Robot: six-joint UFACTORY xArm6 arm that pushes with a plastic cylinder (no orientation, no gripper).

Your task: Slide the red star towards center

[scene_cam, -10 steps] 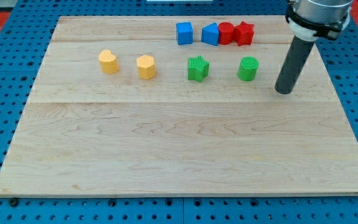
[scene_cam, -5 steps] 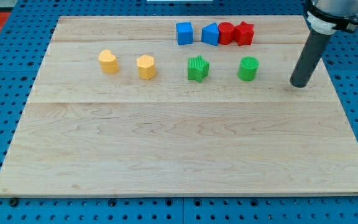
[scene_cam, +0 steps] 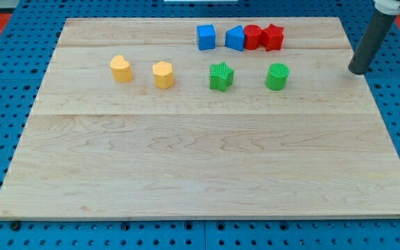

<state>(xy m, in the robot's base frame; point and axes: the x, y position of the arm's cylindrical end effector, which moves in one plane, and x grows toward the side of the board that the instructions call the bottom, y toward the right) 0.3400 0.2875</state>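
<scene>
The red star (scene_cam: 274, 37) sits near the view's top edge of the wooden board (scene_cam: 200, 160), at the right end of a tight row. It touches a red round block (scene_cam: 253, 37) on its left. My tip (scene_cam: 358, 70) is at the board's right edge, well to the right of the red star and slightly lower in the view, touching no block.
A blue block (scene_cam: 235, 38) and a blue cube (scene_cam: 205, 37) continue the top row leftward. Below are a green round block (scene_cam: 277, 76), a green star (scene_cam: 221, 76), a yellow hexagon (scene_cam: 163, 74) and a yellow block (scene_cam: 121, 69).
My tip has moved to the right and up the view, from beside the green round block to the board's right edge. No block has moved.
</scene>
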